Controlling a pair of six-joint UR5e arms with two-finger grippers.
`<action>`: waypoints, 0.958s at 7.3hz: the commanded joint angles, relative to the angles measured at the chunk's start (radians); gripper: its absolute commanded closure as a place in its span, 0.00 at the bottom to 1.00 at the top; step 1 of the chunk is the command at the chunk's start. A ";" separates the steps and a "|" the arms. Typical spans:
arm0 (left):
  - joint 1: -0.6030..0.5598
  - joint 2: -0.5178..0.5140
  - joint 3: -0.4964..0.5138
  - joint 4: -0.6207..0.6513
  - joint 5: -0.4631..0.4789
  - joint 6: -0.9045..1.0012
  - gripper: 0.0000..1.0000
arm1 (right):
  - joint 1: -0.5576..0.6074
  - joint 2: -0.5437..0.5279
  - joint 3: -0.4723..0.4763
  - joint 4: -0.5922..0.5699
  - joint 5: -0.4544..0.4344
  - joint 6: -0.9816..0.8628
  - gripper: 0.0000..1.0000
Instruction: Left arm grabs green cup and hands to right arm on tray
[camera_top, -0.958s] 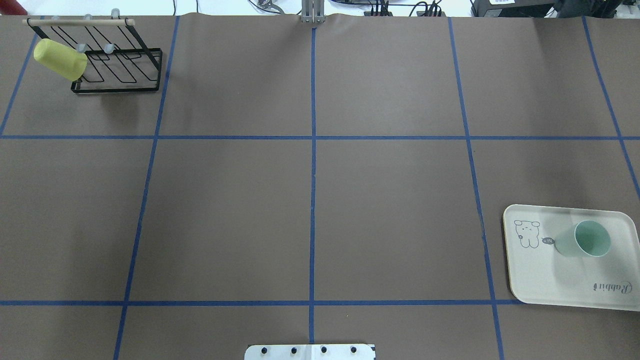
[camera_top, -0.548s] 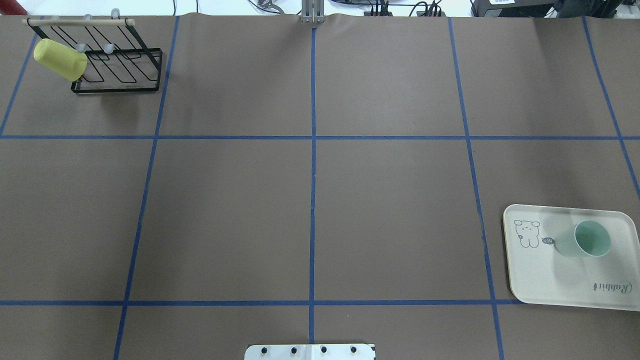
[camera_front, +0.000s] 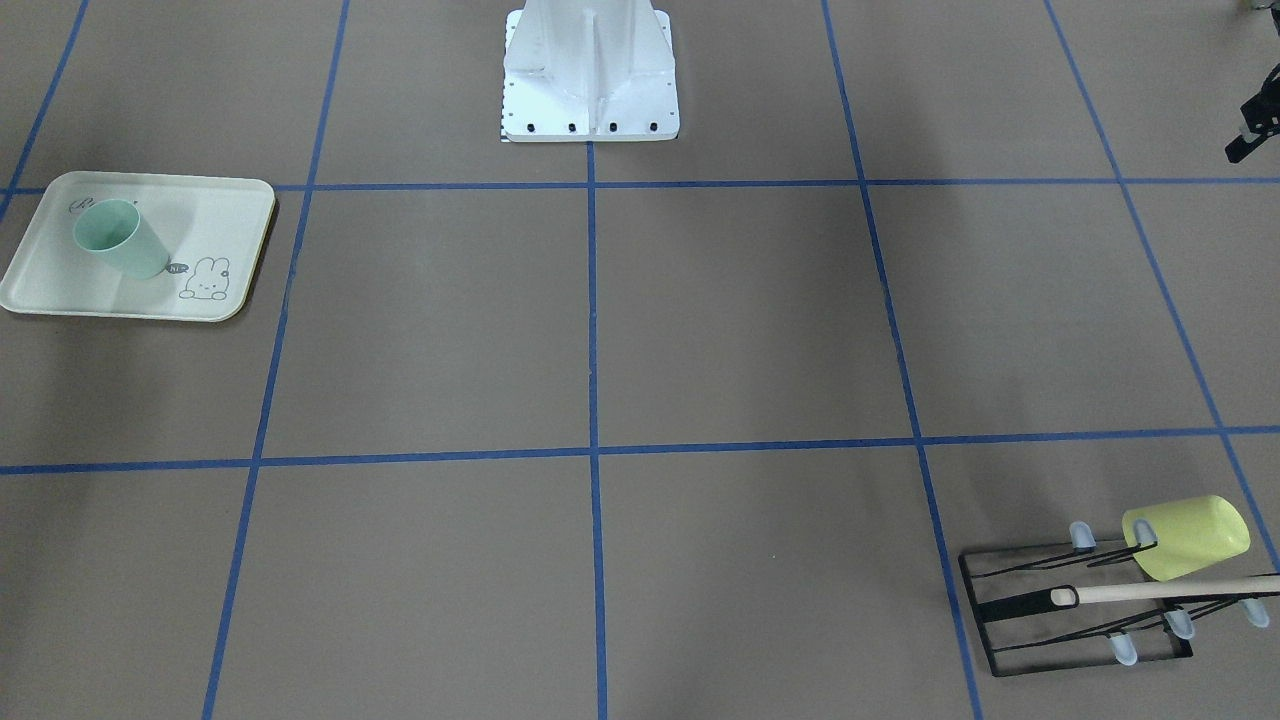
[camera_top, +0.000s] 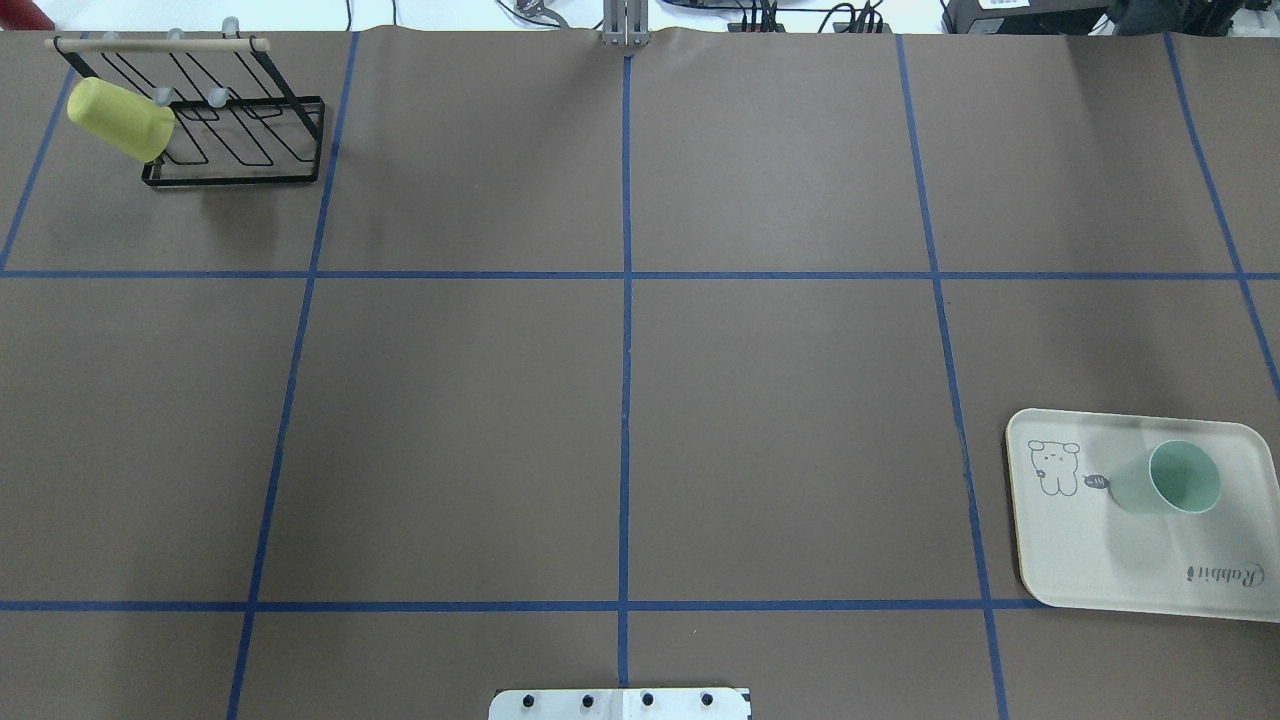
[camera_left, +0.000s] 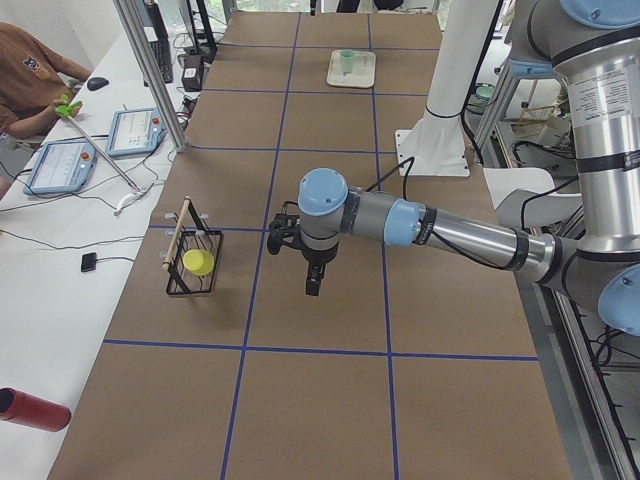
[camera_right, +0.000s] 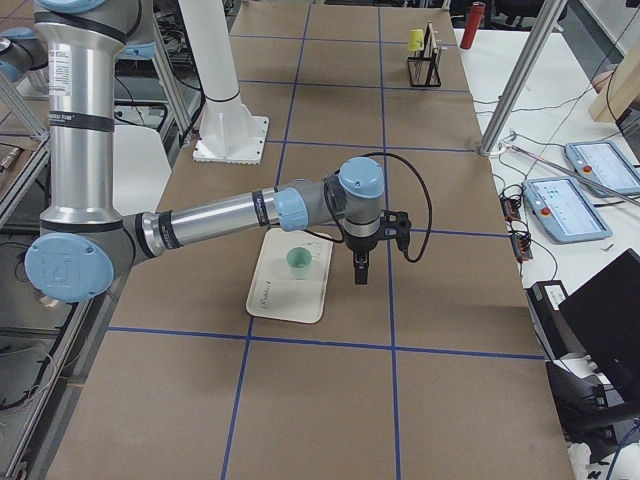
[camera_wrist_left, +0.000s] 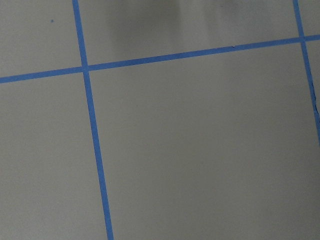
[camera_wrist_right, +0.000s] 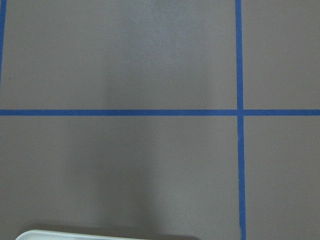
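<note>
The green cup (camera_top: 1168, 481) stands upright on the cream tray (camera_top: 1100, 560) at the table's right side, and also shows in the front-facing view (camera_front: 122, 239). The left gripper (camera_left: 312, 286) hangs high over the table's left part, far from the cup; I cannot tell whether it is open or shut. A black part (camera_front: 1257, 120) at the front-facing view's right edge seems to belong to it. The right gripper (camera_right: 360, 275) hangs just beside the tray's outer edge, apart from the cup (camera_right: 298, 262); I cannot tell its state. Neither gripper shows in the overhead view.
A yellow-green cup (camera_top: 120, 119) hangs on a black wire rack (camera_top: 250, 150) with a wooden bar at the far left corner. The robot's white base plate (camera_top: 620, 704) sits at the near middle edge. A tray corner (camera_wrist_right: 75, 235) shows in the right wrist view.
</note>
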 joint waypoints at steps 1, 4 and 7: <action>-0.001 0.003 0.000 -0.001 0.007 0.003 0.00 | 0.030 -0.031 0.000 -0.002 0.008 -0.056 0.00; -0.001 0.002 0.041 -0.012 0.155 0.012 0.00 | 0.073 -0.089 0.015 -0.002 0.051 -0.173 0.00; 0.001 -0.002 0.043 -0.010 0.139 0.001 0.00 | 0.070 -0.100 0.012 -0.005 0.037 -0.178 0.00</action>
